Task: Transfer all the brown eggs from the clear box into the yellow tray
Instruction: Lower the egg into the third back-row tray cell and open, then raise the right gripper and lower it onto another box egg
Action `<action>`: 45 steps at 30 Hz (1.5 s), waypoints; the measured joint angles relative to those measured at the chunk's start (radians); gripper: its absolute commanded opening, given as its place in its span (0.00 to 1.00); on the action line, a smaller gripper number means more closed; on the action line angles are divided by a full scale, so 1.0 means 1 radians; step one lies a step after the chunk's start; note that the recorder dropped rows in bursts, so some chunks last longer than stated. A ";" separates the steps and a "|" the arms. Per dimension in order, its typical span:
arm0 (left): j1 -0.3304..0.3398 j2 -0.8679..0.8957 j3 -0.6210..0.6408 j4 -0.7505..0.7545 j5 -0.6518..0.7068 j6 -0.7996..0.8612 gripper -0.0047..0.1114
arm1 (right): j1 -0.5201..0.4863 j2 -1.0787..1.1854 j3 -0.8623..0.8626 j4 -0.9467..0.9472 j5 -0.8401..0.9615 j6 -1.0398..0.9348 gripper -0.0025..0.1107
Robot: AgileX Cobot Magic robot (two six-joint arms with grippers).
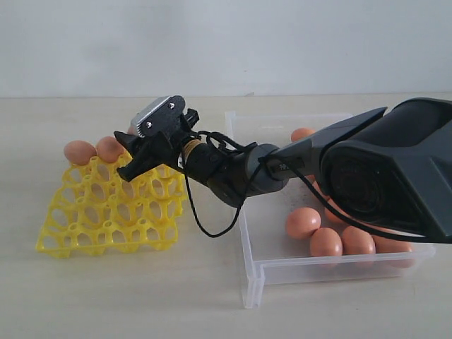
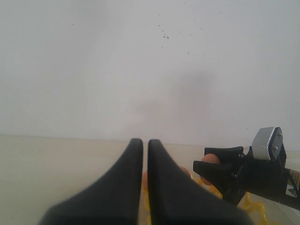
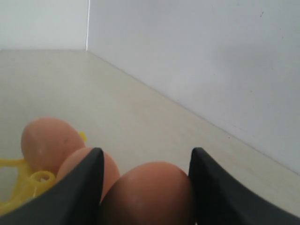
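A smooth, matte, orange-brown held egg sits between the two black fingers of the right gripper, which is clamped on its sides. It hangs at the far edge of the yellow tray, just right of two placed eggs in the far left cups. The pictures do not show whether it already touches a cup or the nearer placed egg.

The tray is a bright lattice of cups with pegs between them and lies on the left of the pale desk; most of its cups are bare. To its right stands the clear box, low-walled and see-through. More brown eggs lie in it, mostly toward its near right, partly hidden by the dark arm. The left gripper has its fingers pressed together and holds nothing.

This looks like the placing step for a third egg, early in the task. The next move calls for lowering the egg squarely into the free cup, clear of pegs and neighbour, then letting go gently.
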 measured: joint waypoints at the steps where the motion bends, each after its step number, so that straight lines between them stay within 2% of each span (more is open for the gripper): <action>1: 0.000 0.000 0.000 0.000 0.000 0.000 0.07 | 0.000 0.000 0.000 0.000 0.002 0.002 0.33; 3: 0.000 0.000 0.000 0.000 0.000 0.000 0.07 | 0.000 0.000 0.000 0.000 0.011 0.002 0.35; 9: 0.000 0.000 0.000 0.000 0.000 0.000 0.07 | 0.002 0.000 0.000 0.000 0.018 0.002 0.53; 28: 0.000 0.000 0.000 0.000 0.000 0.002 0.07 | 0.008 -0.034 0.000 0.004 0.004 0.012 0.53; 30: 0.000 0.000 0.000 0.000 0.000 0.004 0.07 | 0.008 -0.070 0.000 0.004 0.056 0.050 0.49; 31: 0.000 0.000 0.000 0.000 0.000 0.004 0.07 | 0.008 -0.092 0.000 0.004 0.090 0.068 0.43; 33: 0.000 0.000 0.000 0.000 0.000 0.004 0.07 | 0.008 -0.137 0.000 0.004 0.197 0.093 0.25; 35: 0.000 0.000 0.000 0.000 0.000 0.006 0.07 | 0.008 -0.178 0.000 -0.006 0.309 0.099 0.02; 45: 0.000 0.000 0.000 0.000 0.000 0.007 0.07 | 0.041 -0.350 0.012 -0.094 0.893 0.091 0.02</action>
